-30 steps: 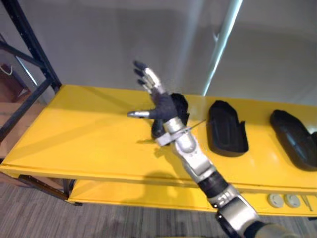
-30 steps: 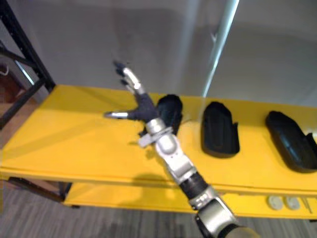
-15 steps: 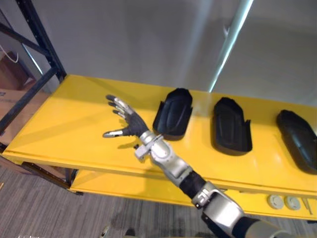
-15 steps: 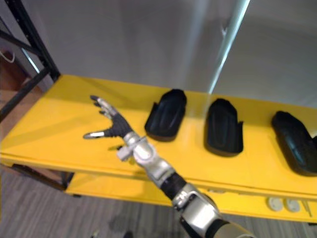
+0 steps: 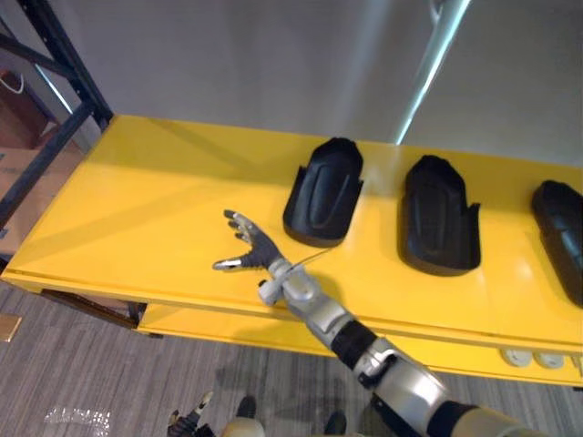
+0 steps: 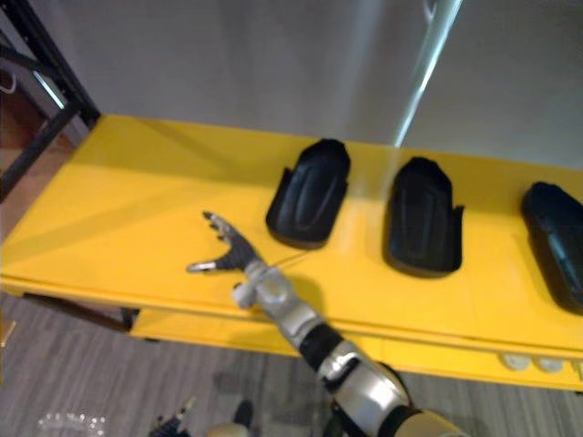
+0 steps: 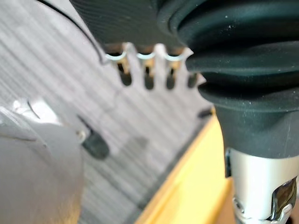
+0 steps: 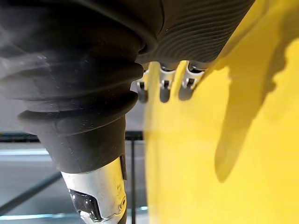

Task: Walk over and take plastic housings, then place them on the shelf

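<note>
Black housing (image 5: 323,191) beyond right hand (image 5: 256,250)

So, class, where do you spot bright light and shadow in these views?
Left eye view: a bright streak slants down the wall to the yellow shelf. Right wrist view: a dark shadow lies across the shelf past the right hand.

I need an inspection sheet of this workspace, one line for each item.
surface: yellow shelf, bare at its left.
job's things: three black housings in a row on the shelf, apart, none held.
clutter: two small pale round parts on the lower level, far right.
robot hands: right robot hand open over the shelf's front, clear of the housings; left robot hand open, over the floor.
cables: nothing seen on the shelf.
surroundings: grey wall, black frame at left, grey floor.
</note>
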